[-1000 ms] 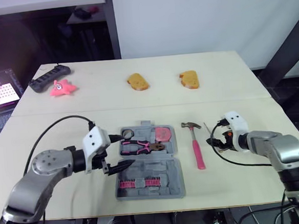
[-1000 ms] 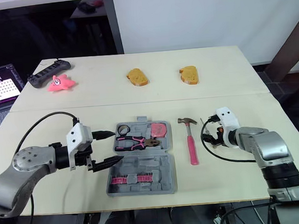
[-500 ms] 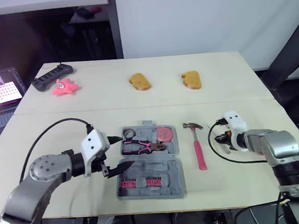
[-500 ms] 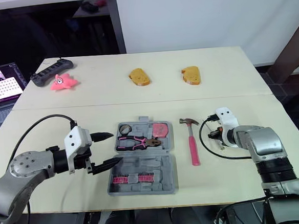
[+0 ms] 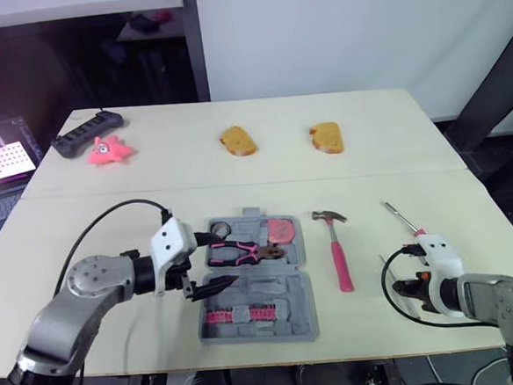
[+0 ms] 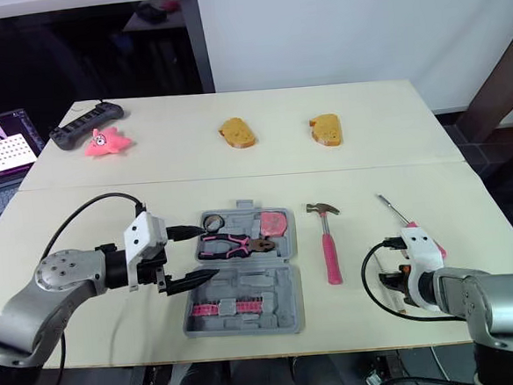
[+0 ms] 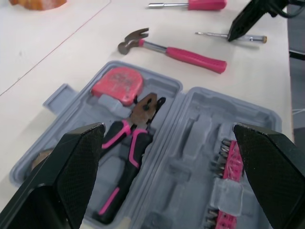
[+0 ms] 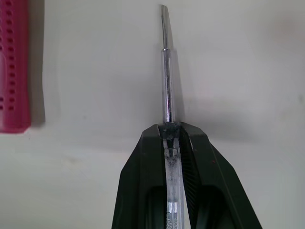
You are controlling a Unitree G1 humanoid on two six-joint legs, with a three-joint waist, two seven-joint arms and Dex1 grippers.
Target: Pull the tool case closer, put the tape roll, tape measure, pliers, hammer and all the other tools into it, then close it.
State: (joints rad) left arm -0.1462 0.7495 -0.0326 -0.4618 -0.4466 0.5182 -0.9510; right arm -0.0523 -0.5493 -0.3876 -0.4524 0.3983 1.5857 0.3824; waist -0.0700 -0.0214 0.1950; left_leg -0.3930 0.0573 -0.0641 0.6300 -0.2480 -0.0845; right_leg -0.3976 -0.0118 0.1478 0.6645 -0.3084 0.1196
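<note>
Clear handle of slim screwdriver (image 8: 166, 81) pinched in right gripper (image 8: 171, 129), near right on desk (image 5: 149, 169). Left gripper (image 7: 167, 133) spread wide over open tool case (image 5: 281, 292), centre. Best: lift level, clear hammer (image 5: 337, 255), seat in free slot.

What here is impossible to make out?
Thin metal tool: near end hidden inside the shut right pincer, right wrist view.
Tape roll: mostly behind a finger of the open left pincer, left wrist view.
Pink bits: partly behind its other finger.
Laptop screen: cut by the left edge, too small to read.
</note>
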